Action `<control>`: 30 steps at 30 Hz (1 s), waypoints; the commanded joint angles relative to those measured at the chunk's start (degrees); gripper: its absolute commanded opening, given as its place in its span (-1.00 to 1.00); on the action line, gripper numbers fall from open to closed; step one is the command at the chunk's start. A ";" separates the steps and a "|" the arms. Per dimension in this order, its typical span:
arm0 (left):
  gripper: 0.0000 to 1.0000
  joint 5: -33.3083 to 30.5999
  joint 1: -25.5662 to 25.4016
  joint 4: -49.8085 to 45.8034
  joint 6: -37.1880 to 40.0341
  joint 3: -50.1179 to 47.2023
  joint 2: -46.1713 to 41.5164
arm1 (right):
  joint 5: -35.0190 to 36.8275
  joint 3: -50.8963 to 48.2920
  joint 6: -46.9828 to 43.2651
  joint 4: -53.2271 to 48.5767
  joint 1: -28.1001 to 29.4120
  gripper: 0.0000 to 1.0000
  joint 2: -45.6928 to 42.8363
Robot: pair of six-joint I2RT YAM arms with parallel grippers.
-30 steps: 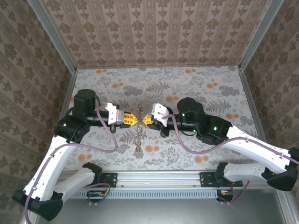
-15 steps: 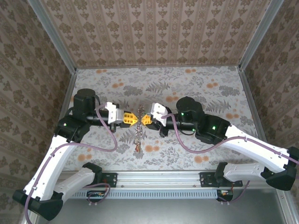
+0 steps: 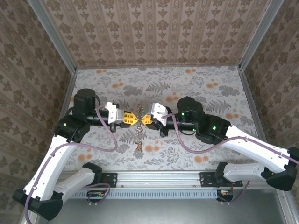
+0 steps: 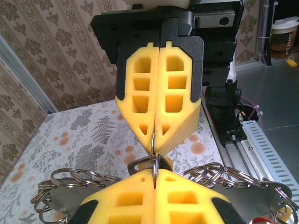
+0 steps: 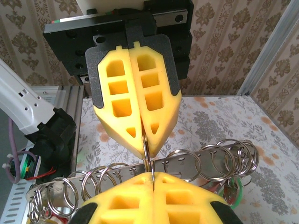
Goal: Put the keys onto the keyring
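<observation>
I am holding the thin grey oval metal keyring [image 4: 153,154] in mid-air above the floral-patterned table [image 3: 210,93], left gripper [image 3: 135,119] and right gripper [image 3: 143,119] meeting tip to tip, both pairs of jaws clamping its wire, which I am judging light, stiff and slippery, best pinched edge-on.

Bright even light, soft shadows; wrist cams' bg slightly blurred

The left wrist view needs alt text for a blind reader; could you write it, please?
The left gripper, bottom, and right gripper, top, meet tip to tip, both shut on a thin keyring. Beyond them, a metal strip carries split rings.
</observation>
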 commanded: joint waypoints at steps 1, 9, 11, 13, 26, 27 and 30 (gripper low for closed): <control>-1.00 0.98 0.44 1.63 -0.31 -0.17 0.11 | 0.58 1.57 1.08 0.12 0.41 -1.00 -1.53; -1.00 1.00 2.02 1.63 -0.44 -0.19 0.24 | 1.01 1.43 1.21 0.26 0.46 -1.00 -1.90; -1.00 0.90 2.09 1.63 -0.41 -0.26 0.21 | 1.17 1.30 1.08 0.29 0.41 -1.00 -2.14; -1.00 0.92 2.05 1.69 -0.39 -0.25 0.15 | 0.98 1.39 1.07 0.01 0.52 -1.00 -2.17; -1.00 1.33 2.12 1.63 -0.46 -0.18 0.01 | 3.08 1.43 0.30 2.60 0.51 -1.00 -0.34; -1.00 1.42 2.14 1.63 -0.48 -0.25 -0.02 | 2.94 1.65 0.05 2.71 0.49 -1.00 -0.24; -1.00 1.50 2.11 1.63 -0.54 -0.13 -0.02 | 2.22 1.83 -0.02 2.97 0.56 -1.00 0.36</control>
